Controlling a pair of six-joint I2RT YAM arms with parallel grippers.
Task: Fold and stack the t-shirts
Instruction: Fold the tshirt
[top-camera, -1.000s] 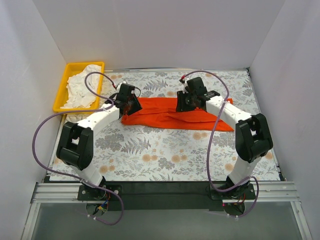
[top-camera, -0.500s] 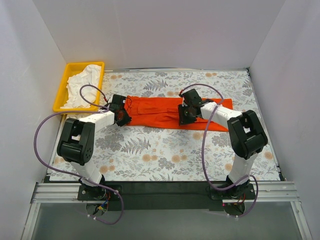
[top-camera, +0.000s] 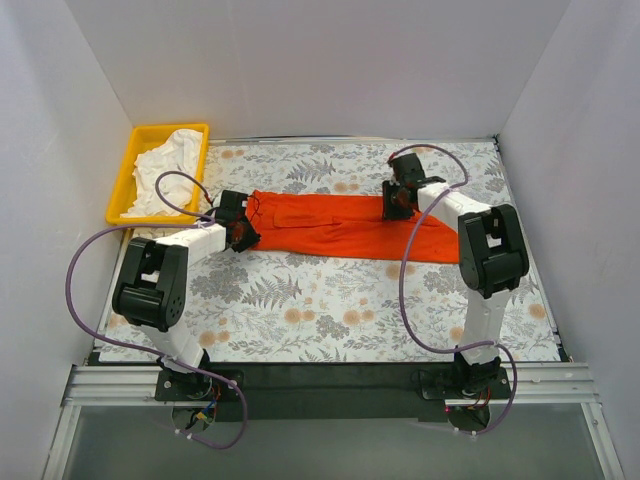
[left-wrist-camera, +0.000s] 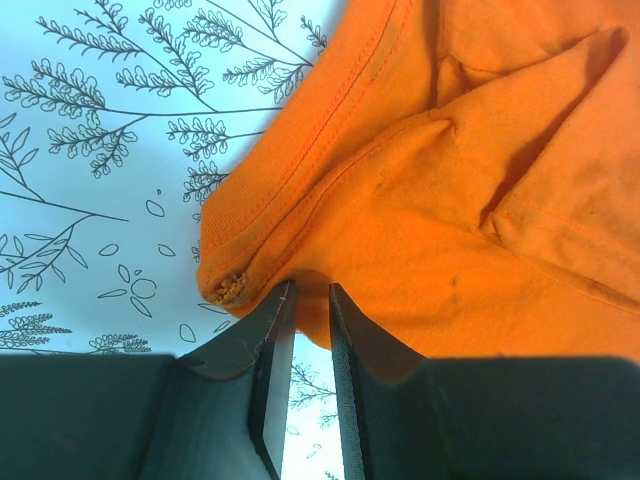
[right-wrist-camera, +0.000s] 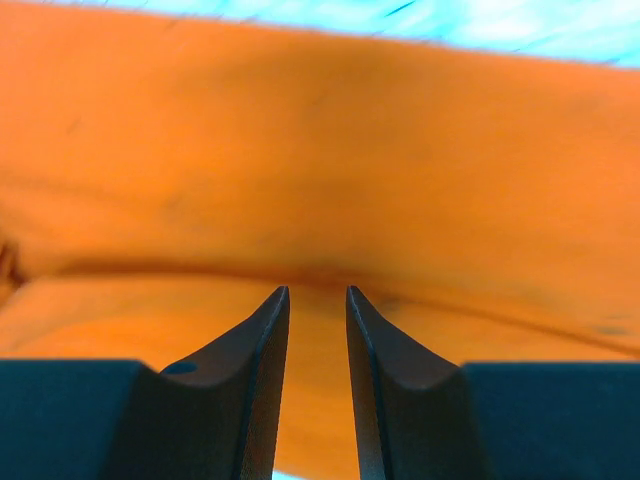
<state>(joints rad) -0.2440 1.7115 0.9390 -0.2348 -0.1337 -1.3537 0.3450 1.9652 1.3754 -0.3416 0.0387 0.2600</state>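
Note:
The orange-red t-shirt (top-camera: 340, 222) lies folded into a long band across the middle of the table. My left gripper (top-camera: 243, 225) is low at the band's left end. In the left wrist view its jaws (left-wrist-camera: 310, 285) stand nearly together, at the hemmed corner of the orange t-shirt (left-wrist-camera: 440, 200). My right gripper (top-camera: 397, 200) is over the band, towards its right end. Seen from the right wrist, that gripper (right-wrist-camera: 317, 290) is partly open over a crease of the orange t-shirt (right-wrist-camera: 330, 150). The white t-shirt (top-camera: 165, 172) lies crumpled in the yellow tray.
The yellow tray (top-camera: 128, 170) stands at the far left corner of the floral tablecloth (top-camera: 300, 300). White walls close in the table on the left, back and right. Both arms' cables loop above the near half of the table.
Both grippers came down onto the orange t-shirt and narrowed their jaws. The right gripper then moved to the right along the band; the left stayed at the left end.

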